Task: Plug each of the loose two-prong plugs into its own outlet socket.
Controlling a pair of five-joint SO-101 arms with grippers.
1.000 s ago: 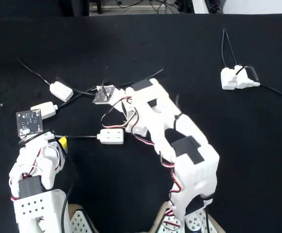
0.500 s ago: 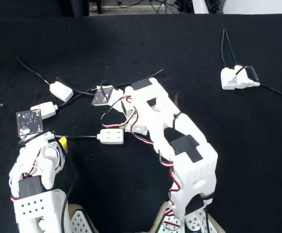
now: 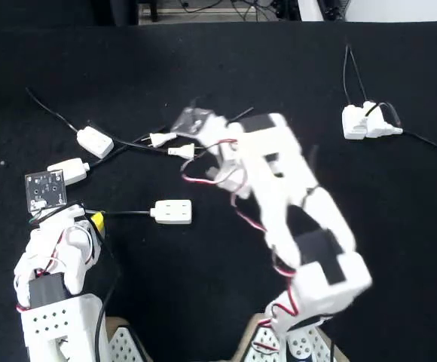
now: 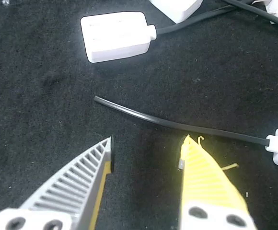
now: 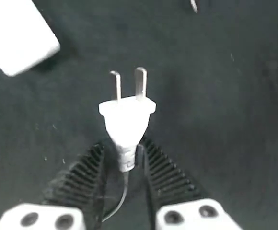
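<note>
While over the black table [image 3: 399,249], two-prong plug [image 5: 127,115] clamped in right gripper [image 5: 122,149] (left gripper [image 4: 146,143] wide)

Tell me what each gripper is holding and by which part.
Right gripper holds a two-prong plug by its narrow cord end. Left gripper holds nothing.

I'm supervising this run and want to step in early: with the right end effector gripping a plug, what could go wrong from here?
1. The right end effector pinches the plug only at its narrow rear neck, so it may pivot when pushed in.
2. The white socket lies loose on the table and the left end effector is open, holding nothing, so the socket could slide when pushed.
</note>
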